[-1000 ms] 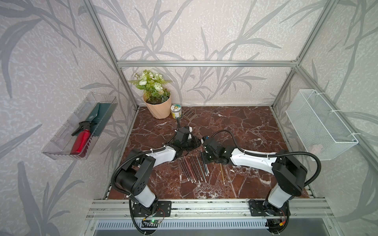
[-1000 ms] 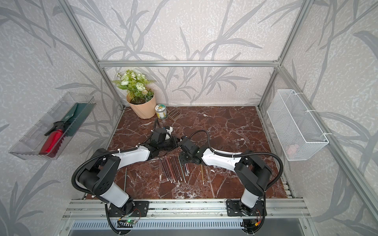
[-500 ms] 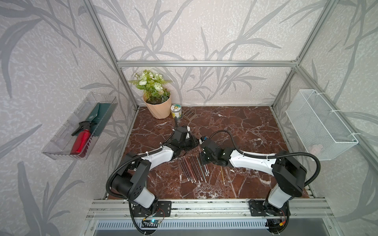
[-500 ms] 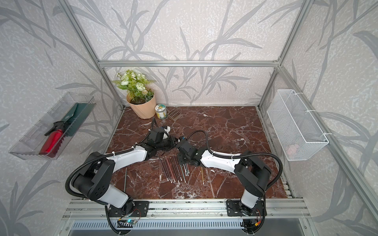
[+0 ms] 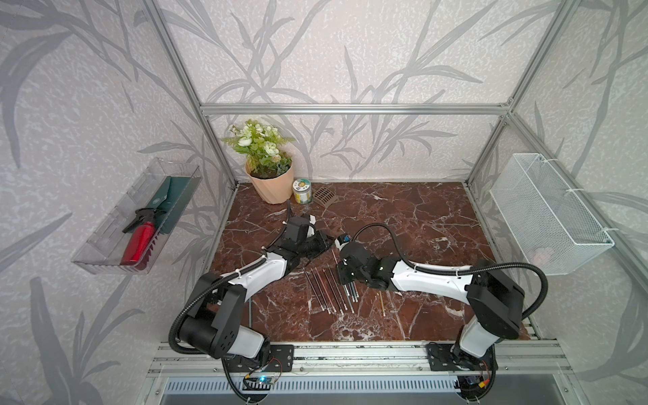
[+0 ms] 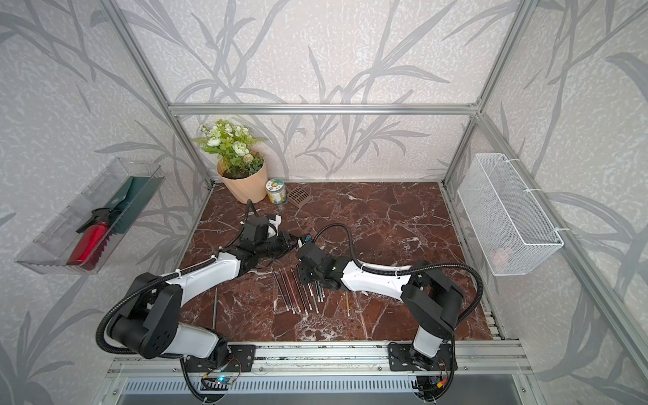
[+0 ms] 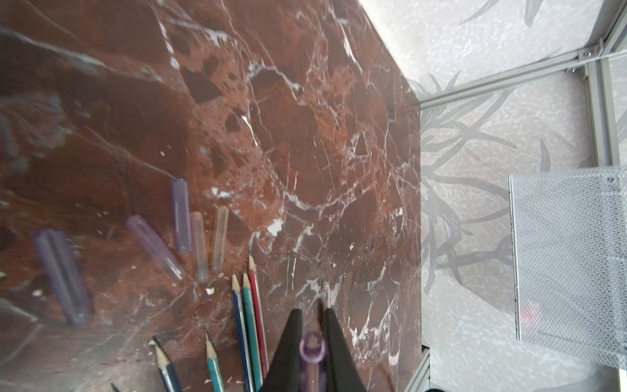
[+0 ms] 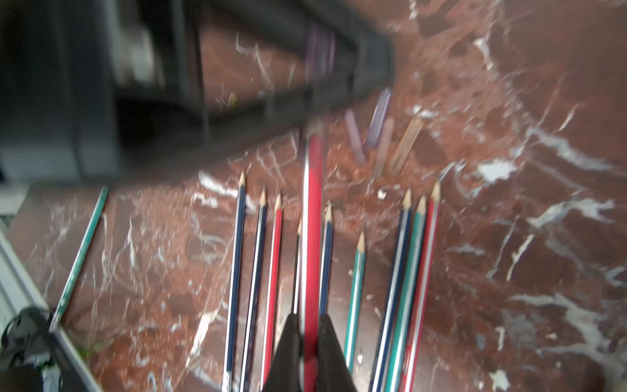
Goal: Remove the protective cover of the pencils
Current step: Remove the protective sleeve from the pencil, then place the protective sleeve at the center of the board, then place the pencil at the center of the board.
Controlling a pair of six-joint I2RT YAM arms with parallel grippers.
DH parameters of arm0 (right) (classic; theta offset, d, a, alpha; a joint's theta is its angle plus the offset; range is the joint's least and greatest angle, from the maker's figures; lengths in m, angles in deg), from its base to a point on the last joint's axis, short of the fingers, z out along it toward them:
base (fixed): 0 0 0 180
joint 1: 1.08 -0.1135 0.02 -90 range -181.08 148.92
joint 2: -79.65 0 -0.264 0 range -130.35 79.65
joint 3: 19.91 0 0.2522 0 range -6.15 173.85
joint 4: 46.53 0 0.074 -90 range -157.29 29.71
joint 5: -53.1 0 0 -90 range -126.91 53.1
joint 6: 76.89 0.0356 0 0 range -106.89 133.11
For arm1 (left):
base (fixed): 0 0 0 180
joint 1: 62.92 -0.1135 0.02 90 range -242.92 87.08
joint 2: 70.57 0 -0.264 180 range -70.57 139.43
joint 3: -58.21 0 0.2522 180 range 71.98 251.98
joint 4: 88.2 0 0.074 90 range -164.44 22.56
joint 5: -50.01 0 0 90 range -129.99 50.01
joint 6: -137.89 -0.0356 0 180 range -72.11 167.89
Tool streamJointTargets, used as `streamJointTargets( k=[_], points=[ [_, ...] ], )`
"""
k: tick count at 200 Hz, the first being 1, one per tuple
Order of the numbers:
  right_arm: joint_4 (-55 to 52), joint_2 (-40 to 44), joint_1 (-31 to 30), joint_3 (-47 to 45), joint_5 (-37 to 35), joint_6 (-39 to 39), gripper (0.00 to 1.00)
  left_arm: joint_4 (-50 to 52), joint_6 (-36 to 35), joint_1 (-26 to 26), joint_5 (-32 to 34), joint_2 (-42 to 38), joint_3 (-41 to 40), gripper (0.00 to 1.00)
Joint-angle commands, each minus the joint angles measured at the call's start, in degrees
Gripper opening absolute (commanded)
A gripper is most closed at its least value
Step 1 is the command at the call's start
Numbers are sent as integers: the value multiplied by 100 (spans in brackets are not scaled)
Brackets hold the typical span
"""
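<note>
Pinching a red pencil (image 8: 312, 220) in the right gripper (image 8: 308, 318) as anchor; pinching its purple cover (image 7: 312, 346) in the left gripper (image 7: 312, 309), likely for pulling far-left.

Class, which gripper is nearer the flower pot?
Left. The left gripper is a little in front of the pot; the right gripper is farther toward the front, over the pencils.

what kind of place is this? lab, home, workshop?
Probably a lab robot cell dressed as a gardening nook: an aluminium frame lined with leaf wallpaper, a marble-look tabletop, a potted flower plant, and a clear wall tray holding a red spray bottle.
</note>
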Motion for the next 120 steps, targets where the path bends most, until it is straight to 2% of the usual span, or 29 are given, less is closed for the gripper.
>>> streamJointTargets(
  k=[1, 76, 104, 120],
  points=[
    [-303, 38, -216, 33, 138, -128, 0, -163, 20, -291, 289, -210, 16, 0],
    [-212, 218, -208, -203, -22, -55, 0, -46, 36, -621, 280, -414, -62, 0],
    [-136, 401, -10, -499, -42, 131, 0, -74, 58, -616, 233, -398, -70, 0],
    [-138, 508, 341, -674, -43, 222, 0, -129, 94, -620, 161, -347, -60, 0]
  ],
)
